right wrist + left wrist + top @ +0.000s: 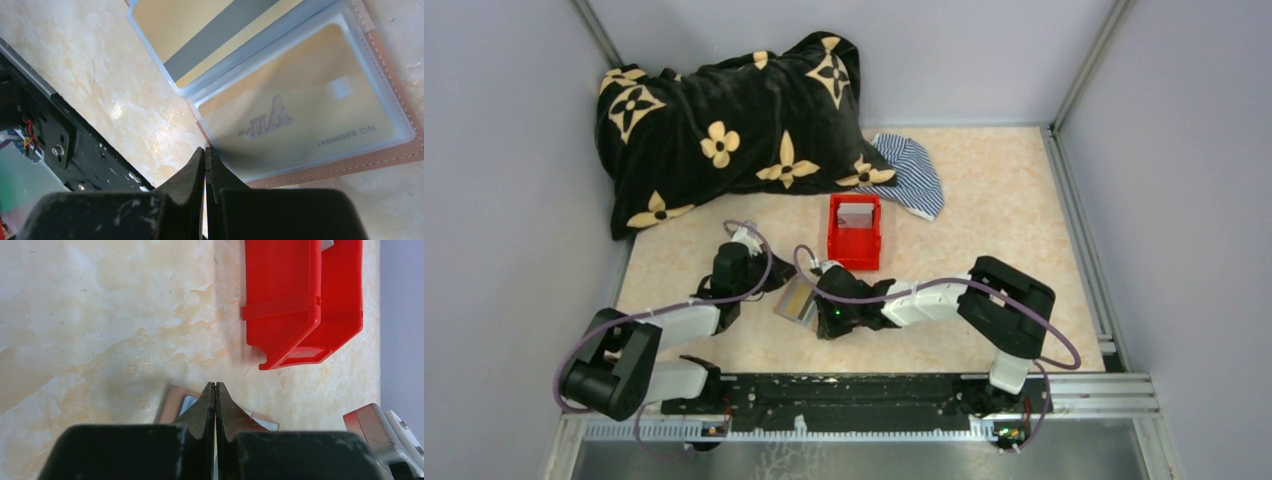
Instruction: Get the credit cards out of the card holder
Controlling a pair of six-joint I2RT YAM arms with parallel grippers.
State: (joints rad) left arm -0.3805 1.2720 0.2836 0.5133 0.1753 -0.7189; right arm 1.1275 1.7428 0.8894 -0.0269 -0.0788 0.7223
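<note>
The card holder [798, 298] lies open on the table between my two grippers. In the right wrist view its brown border [350, 162] frames clear pockets. One pocket holds an orange-tan card [300, 115] with printed marks, and a second pocket holds a tan card with a grey stripe [200, 35]. My right gripper [205, 150] is shut, its tips at the holder's near corner. My left gripper [215, 385] is shut, its tips over the holder's brown edge [172, 402]. I cannot tell whether either one touches the holder. A grey card [855, 214] lies in the red bin [855, 245].
The red bin [290, 305] stands just beyond the holder. A black pillow with tan flowers [724, 130] and a striped cloth [914, 175] lie at the back. The black base rail [65, 145] runs close by the right gripper. Grey walls enclose the table.
</note>
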